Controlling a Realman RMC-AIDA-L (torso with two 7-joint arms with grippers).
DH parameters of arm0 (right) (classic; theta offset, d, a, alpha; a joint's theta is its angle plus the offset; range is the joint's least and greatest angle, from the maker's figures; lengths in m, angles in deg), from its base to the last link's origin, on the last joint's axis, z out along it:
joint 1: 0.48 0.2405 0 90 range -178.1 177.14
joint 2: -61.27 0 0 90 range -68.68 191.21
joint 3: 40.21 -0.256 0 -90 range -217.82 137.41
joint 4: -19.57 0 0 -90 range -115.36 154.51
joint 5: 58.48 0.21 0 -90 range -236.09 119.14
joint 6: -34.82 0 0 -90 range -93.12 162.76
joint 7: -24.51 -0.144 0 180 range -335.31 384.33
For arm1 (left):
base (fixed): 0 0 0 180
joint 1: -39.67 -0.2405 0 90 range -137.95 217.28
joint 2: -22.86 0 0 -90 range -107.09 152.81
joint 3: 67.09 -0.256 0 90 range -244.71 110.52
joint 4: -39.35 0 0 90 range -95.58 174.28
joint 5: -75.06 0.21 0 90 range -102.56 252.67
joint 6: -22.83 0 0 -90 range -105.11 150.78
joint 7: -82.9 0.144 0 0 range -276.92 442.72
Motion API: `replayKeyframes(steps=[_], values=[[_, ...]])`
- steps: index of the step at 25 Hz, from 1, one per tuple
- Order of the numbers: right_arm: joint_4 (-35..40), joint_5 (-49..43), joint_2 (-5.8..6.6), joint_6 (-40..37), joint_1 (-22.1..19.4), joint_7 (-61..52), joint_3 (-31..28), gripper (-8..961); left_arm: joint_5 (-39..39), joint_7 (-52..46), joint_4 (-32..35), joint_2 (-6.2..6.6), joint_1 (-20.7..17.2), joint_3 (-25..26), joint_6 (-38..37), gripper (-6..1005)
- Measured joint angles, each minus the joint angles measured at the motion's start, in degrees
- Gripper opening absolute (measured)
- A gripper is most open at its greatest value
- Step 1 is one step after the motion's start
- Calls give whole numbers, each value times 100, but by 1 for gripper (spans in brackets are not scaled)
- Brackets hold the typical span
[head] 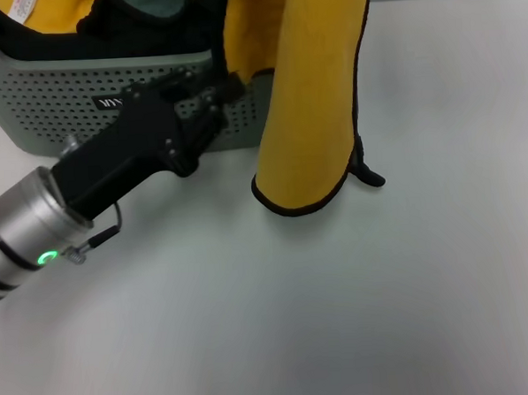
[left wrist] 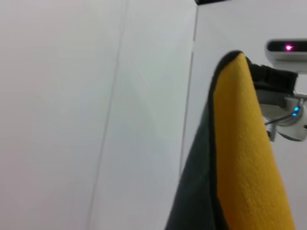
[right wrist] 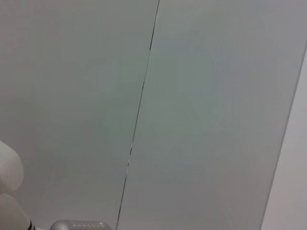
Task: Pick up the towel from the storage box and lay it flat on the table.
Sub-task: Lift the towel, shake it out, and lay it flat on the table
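Observation:
The mustard-yellow towel (head: 307,98) hangs in front of the grey-green storage box (head: 55,93), its black-bound lower end above the white table (head: 341,308). My left gripper (head: 227,86) reaches in front of the box wall and is part open beside the towel's left edge. In the left wrist view the towel (left wrist: 244,158) rises close by, dark on its back. Its top corner meets my right gripper (left wrist: 274,79), which is shut on it. The right gripper is above the head view's frame.
Another bunched yellow cloth with a white label (head: 24,11) and dark grey-green fabric (head: 156,1) lie in the box. The right wrist view shows mostly a pale wall with a seam (right wrist: 139,110).

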Motion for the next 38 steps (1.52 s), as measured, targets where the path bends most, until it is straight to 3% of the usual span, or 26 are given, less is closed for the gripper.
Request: replayKeyframes(steps=[6, 38], values=[[26, 21, -17, -19, -2, -24, 13, 42, -139, 8, 0, 5, -141, 0, -51, 194], [30, 72, -74, -112, -31, -83, 43, 54, -30, 72, 87, -26, -103, 0, 69, 137]])
